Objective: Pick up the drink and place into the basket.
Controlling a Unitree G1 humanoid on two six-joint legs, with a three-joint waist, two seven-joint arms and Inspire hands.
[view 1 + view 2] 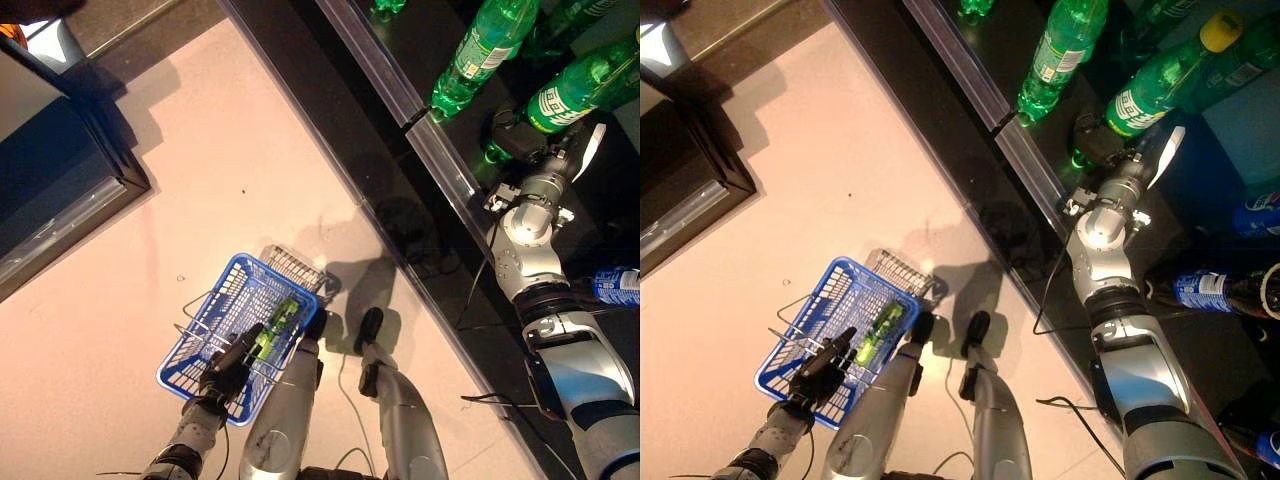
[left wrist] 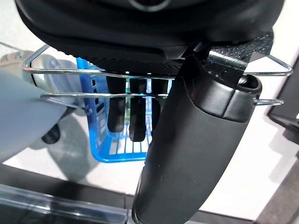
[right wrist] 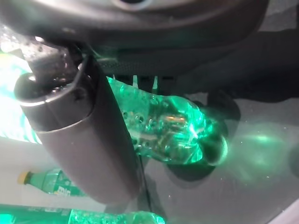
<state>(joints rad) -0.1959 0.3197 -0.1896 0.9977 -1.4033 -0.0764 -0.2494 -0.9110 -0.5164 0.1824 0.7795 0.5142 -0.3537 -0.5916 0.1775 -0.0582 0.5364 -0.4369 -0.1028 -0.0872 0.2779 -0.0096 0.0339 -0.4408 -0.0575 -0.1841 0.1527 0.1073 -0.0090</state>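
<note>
My right hand [image 1: 520,135] reaches onto the dark shelf and its fingers curl round the lower part of a green bottle [image 1: 580,85] with a yellow cap [image 1: 1220,30]. In the right wrist view the bottle's bubbly green base [image 3: 173,126] sits between my thumb [image 3: 79,140] and the fingers behind it. My left hand [image 1: 232,365] is shut on the thin wire handles [image 2: 93,72] of the blue basket [image 1: 225,300], which hangs low at the left above the floor. A green drink [image 1: 275,328] lies inside the basket.
The shelf's front edge with its clear rail [image 1: 400,100] runs diagonally across the view. More green bottles [image 1: 485,50] stand on the shelf beside the held one. A dark bottle with a blue label [image 1: 615,285] stands at the right. A dark cabinet [image 1: 50,170] stands at far left.
</note>
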